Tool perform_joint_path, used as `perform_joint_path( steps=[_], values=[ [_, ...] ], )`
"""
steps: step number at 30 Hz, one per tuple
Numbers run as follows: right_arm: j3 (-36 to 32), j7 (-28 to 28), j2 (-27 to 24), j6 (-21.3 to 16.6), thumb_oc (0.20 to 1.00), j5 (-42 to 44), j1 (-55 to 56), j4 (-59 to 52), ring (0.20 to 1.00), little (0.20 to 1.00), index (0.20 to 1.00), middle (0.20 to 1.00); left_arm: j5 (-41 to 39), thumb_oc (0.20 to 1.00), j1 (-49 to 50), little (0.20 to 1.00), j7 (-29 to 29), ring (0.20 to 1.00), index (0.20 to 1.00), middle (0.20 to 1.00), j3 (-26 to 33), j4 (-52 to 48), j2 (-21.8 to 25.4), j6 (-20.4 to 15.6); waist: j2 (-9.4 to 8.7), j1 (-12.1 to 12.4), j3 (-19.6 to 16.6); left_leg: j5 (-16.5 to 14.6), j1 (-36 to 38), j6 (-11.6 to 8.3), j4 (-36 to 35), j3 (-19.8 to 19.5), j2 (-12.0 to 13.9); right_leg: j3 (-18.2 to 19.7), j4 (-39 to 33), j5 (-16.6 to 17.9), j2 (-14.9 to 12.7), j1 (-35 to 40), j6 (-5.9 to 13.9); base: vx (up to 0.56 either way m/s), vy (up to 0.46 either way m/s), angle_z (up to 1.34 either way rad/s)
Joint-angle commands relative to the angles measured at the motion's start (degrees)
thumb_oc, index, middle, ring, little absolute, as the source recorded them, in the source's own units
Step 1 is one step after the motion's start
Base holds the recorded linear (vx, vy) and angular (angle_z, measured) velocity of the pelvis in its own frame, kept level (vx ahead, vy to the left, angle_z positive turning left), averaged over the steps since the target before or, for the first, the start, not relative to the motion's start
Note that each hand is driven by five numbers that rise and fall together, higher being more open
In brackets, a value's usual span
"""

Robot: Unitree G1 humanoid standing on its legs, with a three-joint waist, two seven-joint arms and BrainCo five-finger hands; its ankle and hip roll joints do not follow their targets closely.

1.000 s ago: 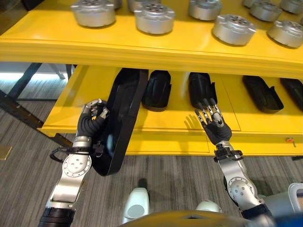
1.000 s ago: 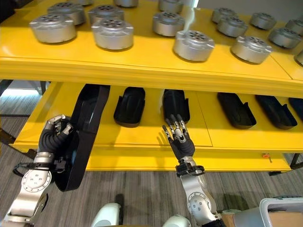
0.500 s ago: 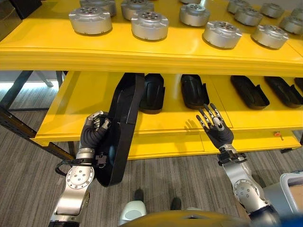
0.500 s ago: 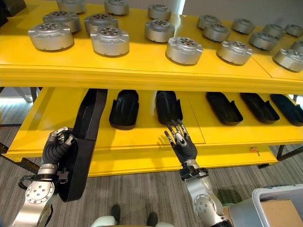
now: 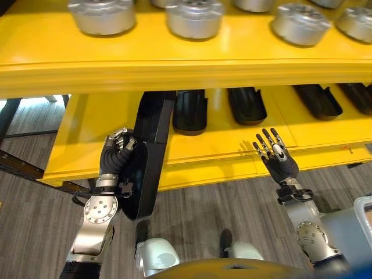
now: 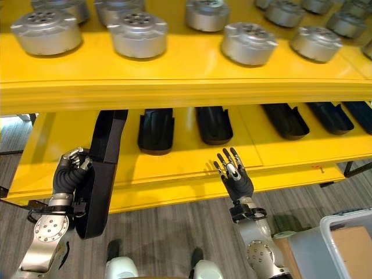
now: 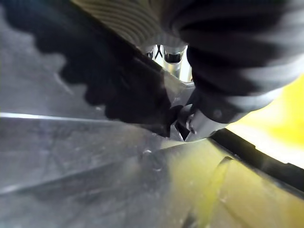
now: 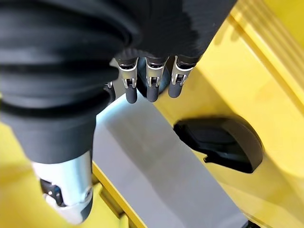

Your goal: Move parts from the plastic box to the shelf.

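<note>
The left hand (image 5: 118, 152) holds a long black part (image 5: 149, 152) half on the lower shelf (image 5: 93, 125), so it could tip off, while the right hand (image 5: 278, 157) is wide open.

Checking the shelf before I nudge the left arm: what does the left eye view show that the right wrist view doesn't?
The left eye view has the left hand curled on a long black part angled into the lower shelf, with silver round parts on the top shelf. The right wrist view has one black part close up past straight fingers. Both show the open right hand and yellow shelf.
</note>
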Motion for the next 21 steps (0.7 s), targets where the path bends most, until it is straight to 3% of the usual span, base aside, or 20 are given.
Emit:
perform_joint_path(
  steps=[1,8,10,16,21],
  values=[
    [-2.3,1.6,-0.4,-2.2,1.000,0.2,-1.6,-3.3,1.000,1.000,1.000,1.000,-1.2,0.200,-2.0,0.200,0.8,0.200,0.200,0.200,1.5,-4.5,0.8,-4.3,3.32,1.2,-3.8,4.9,1.4,4.10,-4.1,-1.3,1.9,2.5,8.7,-6.4,-2.3,-2.4,1.39,0.13,0.276,0.04],
    [-1.3,2.1,1.6,-0.4,1.000,0.9,0.8,-5.6,1.000,1.000,1.000,1.000,4.2,0.200,-17.2,0.200,4.7,0.200,0.200,0.200,-5.4,4.0,4.0,-2.7,0.36,-0.6,-3.4,-3.3,-2.1,4.79,6.2,2.7,-5.0,1.2,2.5,-0.2,-10.0,1.2,5.13,0.10,0.242,0.13],
    [-0.9,2.3,1.7,0.0,1.000,1.2,1.0,-5.5,1.000,1.000,1.000,1.000,5.9,0.200,-21.6,0.200,6.4,0.200,0.200,0.200,-6.6,6.7,4.3,-2.2,-0.47,-0.9,-3.1,-4.3,-4.1,4.72,8.6,3.1,-5.7,1.2,2.4,0.3,-10.9,0.7,5.56,0.00,0.140,-0.04],
    [0.6,2.6,0.2,1.2,1.000,2.3,0.9,-5.1,1.000,1.000,1.000,1.000,9.6,0.200,-34.8,0.200,11.7,0.200,0.200,0.200,-10.5,17.1,5.4,0.6,-2.28,-2.2,-0.6,-5.4,-10.1,4.65,14.6,2.5,-6.1,1.0,3.3,0.7,-11.7,-1.9,5.58,-0.06,0.052,-0.06],
    [3.2,2.2,-0.4,1.5,1.000,3.1,-1.2,-3.8,1.000,1.000,1.000,1.000,6.9,0.200,-45.9,0.200,15.4,0.200,0.200,0.200,-13.0,28.0,6.6,2.3,-2.74,-2.6,2.5,-5.1,-13.8,4.76,16.5,2.0,-5.2,1.5,4.6,0.7,-10.6,-6.1,5.39,-0.11,-0.014,-0.01]
  ],
)
